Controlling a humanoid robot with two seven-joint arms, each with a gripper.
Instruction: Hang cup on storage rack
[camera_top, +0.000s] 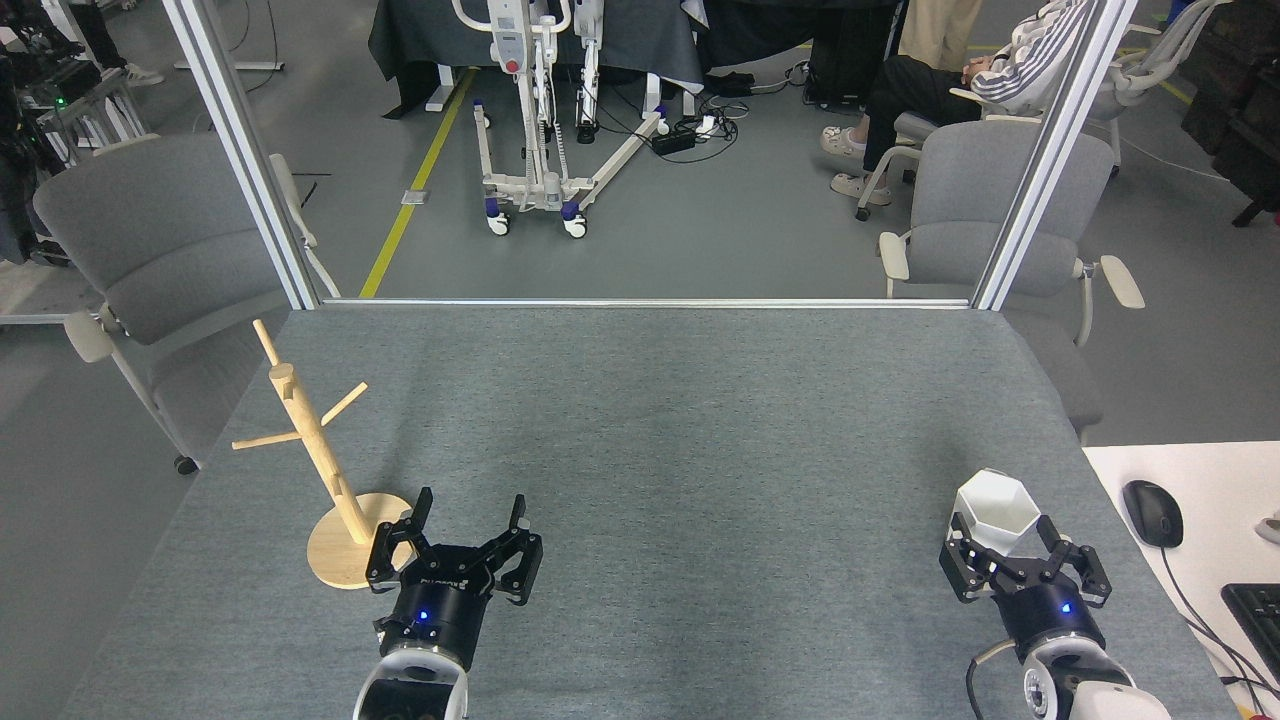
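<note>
The white faceted cup (996, 505) stands upright near the table's right edge, close to me. My right gripper (1001, 535) is open just in front of it, one finger on each side of the cup's lower body; whether the fingers touch it I cannot tell. The wooden storage rack (312, 432) stands at the left on its round base (338, 562), with thin pegs angled out from its pole. Just right of that base, my left gripper (473, 502) is open and holds nothing.
The grey felt table (660, 430) ends at a metal frame rail at the back. A white desk with a mouse (1152, 512) and a keyboard adjoins at the right. Grey chairs (990, 215) stand beyond the table; a seated person is at top right.
</note>
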